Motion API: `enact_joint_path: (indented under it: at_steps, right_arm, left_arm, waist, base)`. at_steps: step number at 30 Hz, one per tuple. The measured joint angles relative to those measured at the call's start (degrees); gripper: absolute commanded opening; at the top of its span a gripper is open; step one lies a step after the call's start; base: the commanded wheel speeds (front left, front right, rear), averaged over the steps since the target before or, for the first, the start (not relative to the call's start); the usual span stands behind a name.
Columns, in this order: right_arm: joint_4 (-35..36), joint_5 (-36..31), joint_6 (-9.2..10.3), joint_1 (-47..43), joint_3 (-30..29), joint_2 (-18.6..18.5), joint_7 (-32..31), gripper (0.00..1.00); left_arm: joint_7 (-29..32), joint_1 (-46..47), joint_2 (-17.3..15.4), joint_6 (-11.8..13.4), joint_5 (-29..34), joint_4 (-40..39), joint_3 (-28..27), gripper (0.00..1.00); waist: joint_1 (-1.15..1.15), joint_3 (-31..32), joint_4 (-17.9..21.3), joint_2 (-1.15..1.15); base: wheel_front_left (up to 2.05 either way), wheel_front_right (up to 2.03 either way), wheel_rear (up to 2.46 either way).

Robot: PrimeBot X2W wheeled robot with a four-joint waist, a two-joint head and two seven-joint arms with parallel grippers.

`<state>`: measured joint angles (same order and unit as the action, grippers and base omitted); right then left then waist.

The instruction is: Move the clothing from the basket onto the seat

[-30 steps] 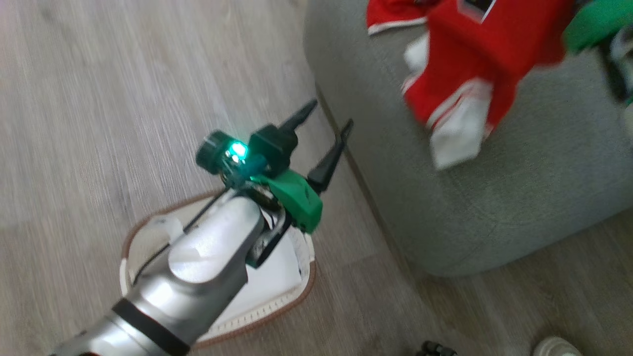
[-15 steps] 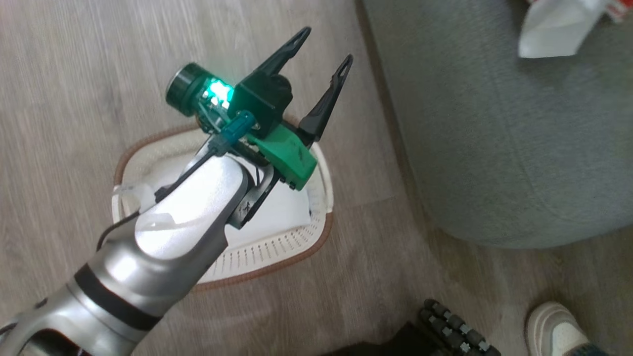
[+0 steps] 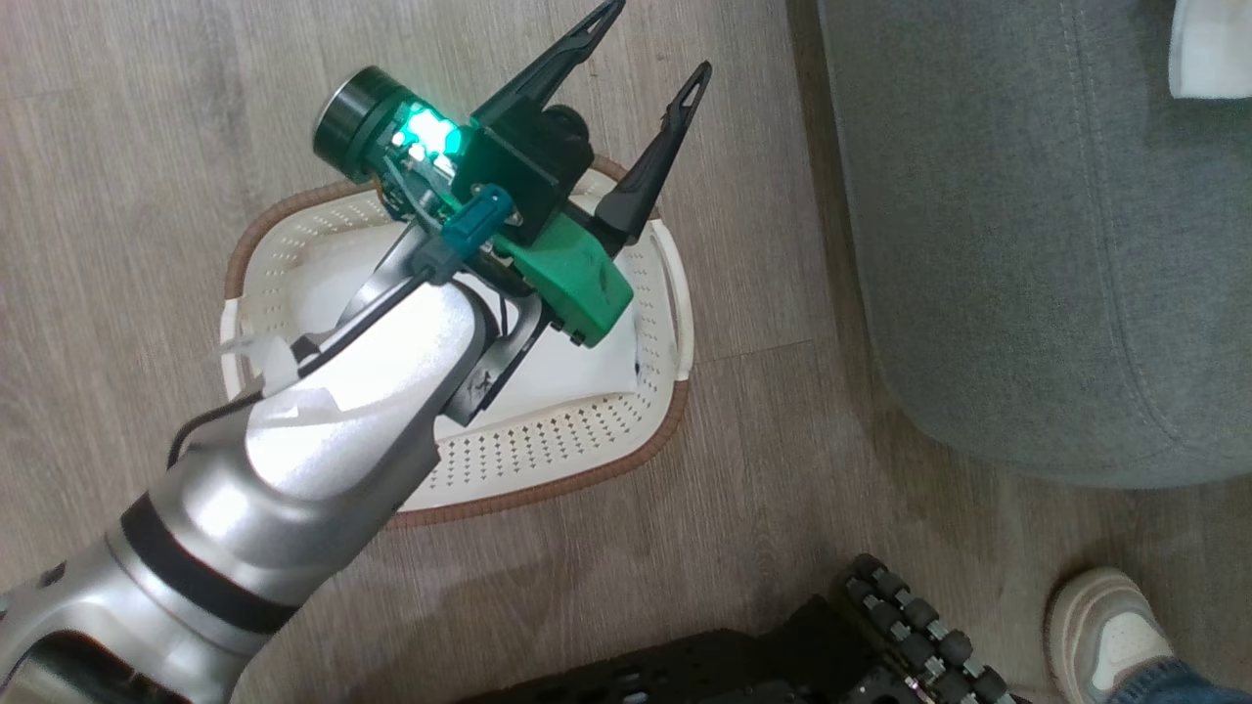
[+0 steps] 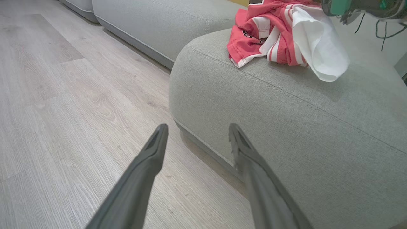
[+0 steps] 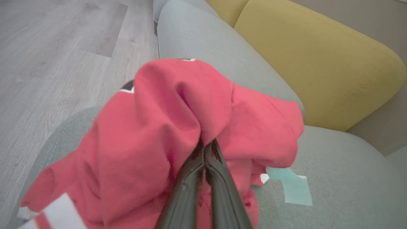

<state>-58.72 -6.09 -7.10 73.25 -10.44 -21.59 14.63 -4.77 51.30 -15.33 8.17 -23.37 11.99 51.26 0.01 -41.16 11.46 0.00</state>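
Beside the seat (image 3: 1027, 244) stands a person's shoe (image 3: 1100, 626).

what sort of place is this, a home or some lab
Most likely a living room at home, or a mock-up of one: a big grey sofa seat with a yellow backrest beside it, a wood-look plank floor, and a laundry basket standing on it.

Silver arm, green-black wrist
left hand (image 3: 655, 41): two long dark tapered fingers (image 3: 653, 164); green housing (image 3: 575, 286), glowing green light (image 3: 426, 133), black cable (image 3: 389, 295), silver forearm (image 3: 323, 450) with black band (image 3: 201, 582).
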Motion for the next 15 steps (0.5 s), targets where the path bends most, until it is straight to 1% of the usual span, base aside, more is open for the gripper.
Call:
enact_joint_path:
  at_steps: [1, 2, 3, 4, 9, 11, 15]
  right_arm:
    - [-0.34, -0.37, 0.00, -0.26, -0.81, 0.20, 0.00, 0.06]
    - [-0.34, -0.37, 0.00, -0.26, -0.81, 0.20, 0.00, 0.33]
    - [-0.82, -0.68, 0.00, -0.23, -1.56, 0.37, 0.00, 0.63]
    - [-0.90, -0.99, 0.01, -0.22, -2.03, 0.68, 0.00, 1.00]
    - [-0.74, -1.89, 0.01, -0.31, -2.31, 2.50, 0.00, 1.00]
    - [0.27, -1.05, 0.01, -0.83, -2.21, 3.25, 0.00, 1.00]
    - [2.13, 0.86, 0.00, -3.72, 0.30, 3.57, 0.00, 1.00]
  left_arm:
    - [0.00, -0.01, -0.12, 0.00, -0.01, -0.12, -0.01, 1.00]
    - [0.00, -0.01, -0.12, 0.00, -0.01, -0.12, -0.01, 1.00]
    - [0.00, -0.02, -0.19, 0.01, -0.02, -0.14, -0.01, 1.00]
    - [0.00, -0.07, -0.30, 0.02, -0.04, -0.18, -0.02, 1.00]
    - [-0.22, -0.43, -0.89, 0.62, -0.88, -0.26, -0.21, 1.00]
    - [-0.75, -0.91, -1.00, 0.75, -1.10, -0.38, -0.34, 1.00]
    - [-2.14, -2.38, -1.11, 1.29, -2.07, -0.48, -1.12, 1.00]
  waist:
    - [0.00, 0.00, 0.09, 0.00]
    - [0.00, 0.00, 0.09, 0.00]
    - [0.00, 0.04, 0.19, 0.00]
    - [0.00, 0.12, 0.34, 0.00]
    - [0.00, 0.76, 1.28, 0.00]
    - [0.00, 1.26, 1.64, 0.00]
    - [-0.01, 2.77, 2.28, 0.00]
  base:
    - [0.00, 0.00, 0.00]
    - [0.00, 0.00, 0.00]
    - [0.00, 0.00, 0.00]
    - [0.00, 0.00, 0.00]
    - [0.00, 0.00, 0.00]
    - [0.00, 0.00, 0.00]
    - [0.00, 0.00, 0.00]
